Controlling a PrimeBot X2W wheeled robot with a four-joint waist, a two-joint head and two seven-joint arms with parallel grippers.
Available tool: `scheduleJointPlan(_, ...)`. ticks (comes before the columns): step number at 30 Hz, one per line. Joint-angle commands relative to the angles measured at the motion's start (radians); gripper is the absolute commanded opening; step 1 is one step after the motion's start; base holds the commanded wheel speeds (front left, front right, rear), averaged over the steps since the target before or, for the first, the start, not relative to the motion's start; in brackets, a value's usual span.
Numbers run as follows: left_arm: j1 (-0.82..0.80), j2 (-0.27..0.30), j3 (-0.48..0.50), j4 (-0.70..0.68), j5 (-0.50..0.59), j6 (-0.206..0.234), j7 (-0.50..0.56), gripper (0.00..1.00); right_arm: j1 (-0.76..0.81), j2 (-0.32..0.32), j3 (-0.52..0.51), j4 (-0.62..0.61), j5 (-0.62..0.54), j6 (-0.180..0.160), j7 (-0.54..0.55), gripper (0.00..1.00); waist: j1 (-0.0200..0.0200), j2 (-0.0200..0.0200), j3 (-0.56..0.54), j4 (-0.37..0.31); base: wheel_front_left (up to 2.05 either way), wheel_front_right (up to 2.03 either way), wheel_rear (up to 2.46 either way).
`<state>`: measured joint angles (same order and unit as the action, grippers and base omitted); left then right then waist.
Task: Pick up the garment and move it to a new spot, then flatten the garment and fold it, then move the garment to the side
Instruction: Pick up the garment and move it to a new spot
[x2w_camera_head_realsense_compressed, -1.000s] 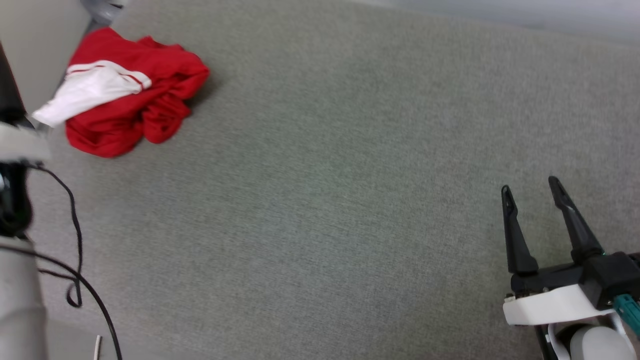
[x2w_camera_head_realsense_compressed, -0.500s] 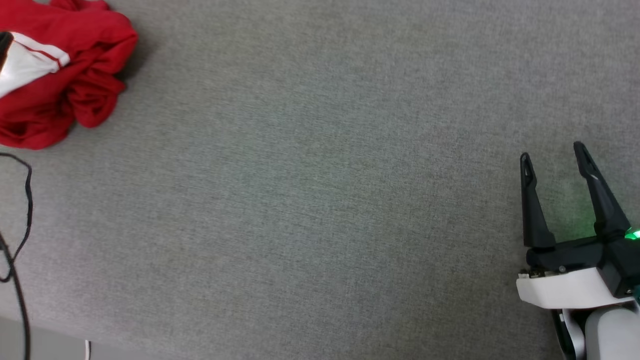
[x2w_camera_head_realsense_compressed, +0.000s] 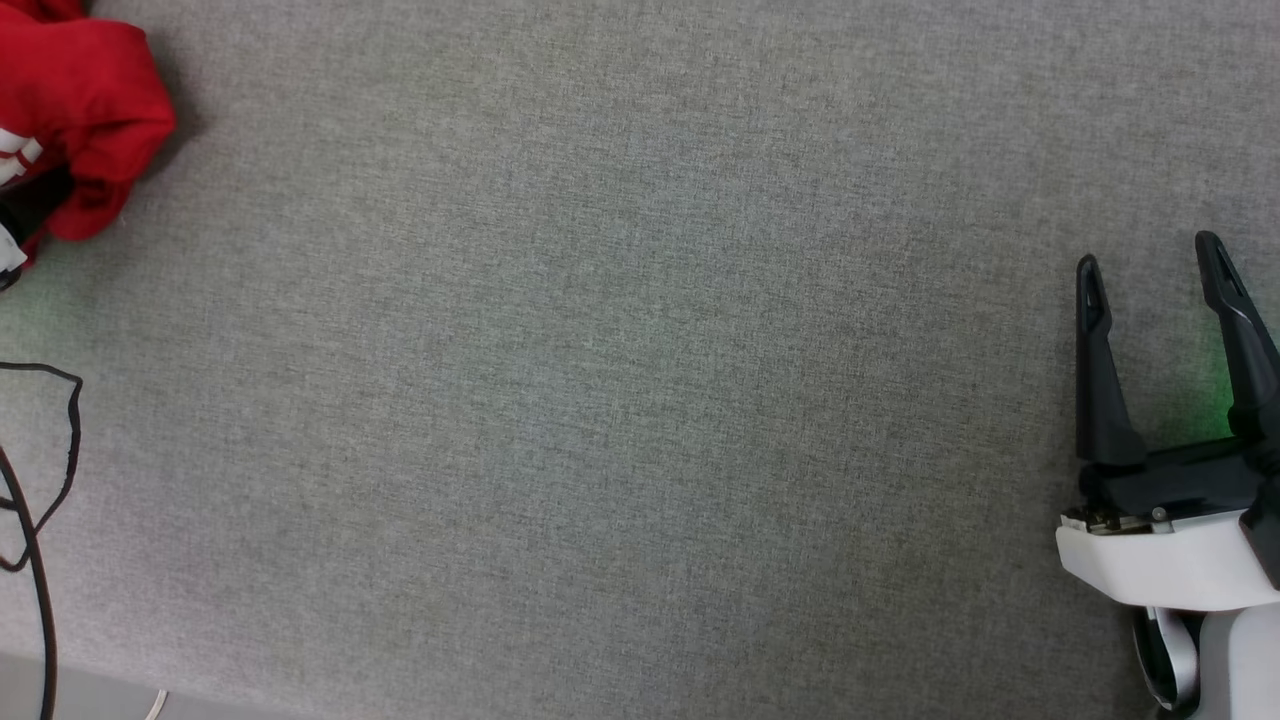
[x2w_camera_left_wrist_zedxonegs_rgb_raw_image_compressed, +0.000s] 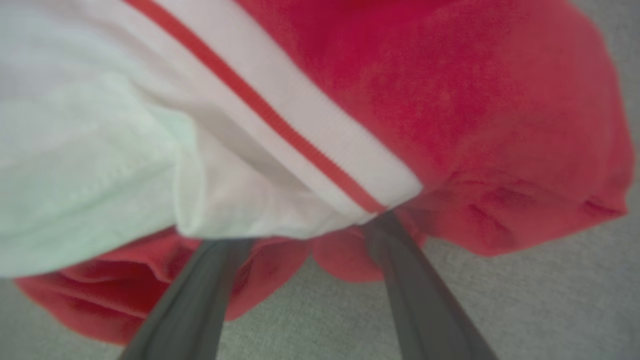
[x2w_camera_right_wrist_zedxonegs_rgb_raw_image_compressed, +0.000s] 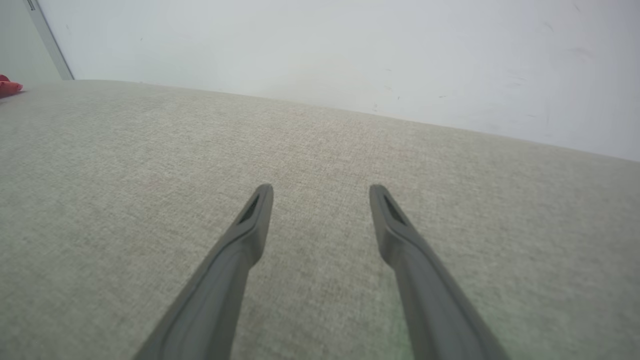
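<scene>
I've got the left gripper (x2w_camera_left_wrist_zedxonegs_rgb_raw_image_compressed: 307, 232) spread wide, tips hidden under the crumpled red jersey (x2w_camera_left_wrist_zedxonegs_rgb_raw_image_compressed: 500, 125) at my head view's upper left. The right gripper (x2w_camera_head_realsense_compressed: 1148, 252) is released, well apart, over the grey fabric surface (x2w_camera_head_realsense_compressed: 640, 350).

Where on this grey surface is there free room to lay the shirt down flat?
The wide middle of the grey surface is bare, bordered by the garment at the far left, the black cable at the left edge and the right hand. The left corner is crowded.

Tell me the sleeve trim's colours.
The trim is white with a red stripe; left wrist view.
</scene>
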<state>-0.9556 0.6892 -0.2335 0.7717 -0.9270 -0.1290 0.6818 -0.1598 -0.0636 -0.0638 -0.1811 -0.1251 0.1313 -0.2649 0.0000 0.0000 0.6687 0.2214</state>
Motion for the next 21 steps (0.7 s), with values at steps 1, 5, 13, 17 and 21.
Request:
scheduleJointPlan(1, 0.007, -0.027, -0.025, 0.017, -0.001, 0.0, 0.009, 1.0, -0.012, -0.009, -0.006, 0.02, -0.008, -0.001, 0.001, 1.0, 0.0, 0.0, 0.004, -0.001, 0.0, 0.0, 0.0)
scheduleJointPlan(5, -0.001, -0.034, -0.079, 0.037, -0.007, 0.0, 0.001, 1.0, -0.011, -0.009, -0.007, 0.022, -0.009, -0.001, 0.001, 1.0, 0.0, 0.0, 0.006, -0.002, 0.0, 0.0, 0.0)
scheduleJointPlan(13, -0.048, 0.033, -0.167, 0.004, 0.005, 0.0, -0.105, 0.0, 0.008, -0.004, 0.001, 0.036, -0.002, -0.001, 0.001, 1.0, 0.0, 0.0, -0.058, 0.012, 0.0, 0.0, 0.0)
scheduleJointPlan(17, -0.079, 0.074, -0.228, -0.051, 0.03, 0.0, -0.184, 0.0, 0.017, 0.001, 0.009, 0.047, 0.009, -0.001, -0.001, 1.0, 0.0, 0.0, -0.123, 0.013, 0.0, 0.0, 0.0)
scheduleJointPlan(21, -0.11, 0.114, -0.289, -0.121, 0.055, 0.0, -0.227, 0.0, 0.032, 0.009, 0.018, 0.063, 0.023, -0.001, -0.001, 1.0, 0.0, 0.0, -0.194, 0.005, 0.0, 0.0, 0.0)
